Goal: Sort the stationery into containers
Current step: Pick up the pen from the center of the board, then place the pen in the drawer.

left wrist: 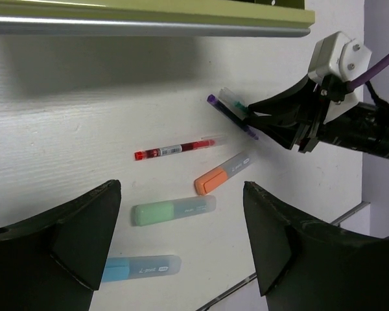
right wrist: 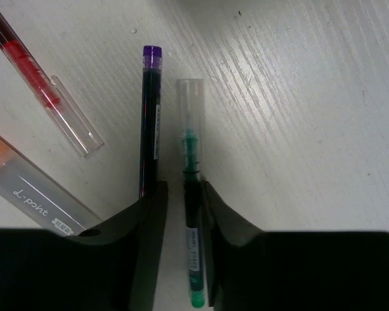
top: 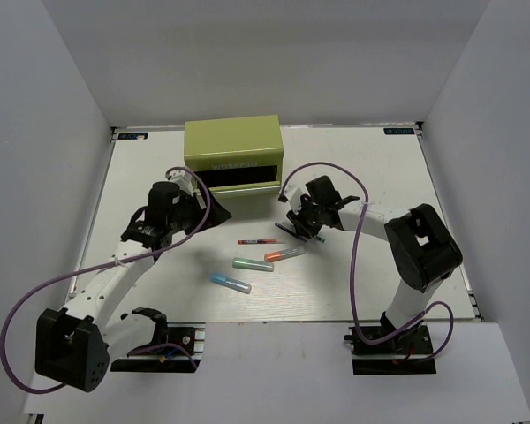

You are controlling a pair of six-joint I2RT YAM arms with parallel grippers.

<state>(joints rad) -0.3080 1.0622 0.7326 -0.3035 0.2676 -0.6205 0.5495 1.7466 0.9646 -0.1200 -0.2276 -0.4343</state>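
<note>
The olive-green chest (top: 234,146) stands at the back centre with a front drawer (top: 238,172) pulled out; its edge shows in the left wrist view (left wrist: 149,19). The red pen (top: 261,240), orange marker (top: 284,254), green marker (top: 253,263) and blue marker (top: 230,282) lie on the table. My right gripper (right wrist: 185,184) is low over the dark pen with the teal end (right wrist: 193,220). Its jaws straddle the pen narrowly, with a gap on the left side. My left gripper (left wrist: 181,188) is wide open and empty, near the drawer.
A dark pen with a purple cap (right wrist: 149,116) lies just outside my right gripper's left finger, parallel to the teal pen. The red pen's clear cap end (right wrist: 74,123) and the orange marker's body (right wrist: 39,191) lie close on the left. White walls enclose the table.
</note>
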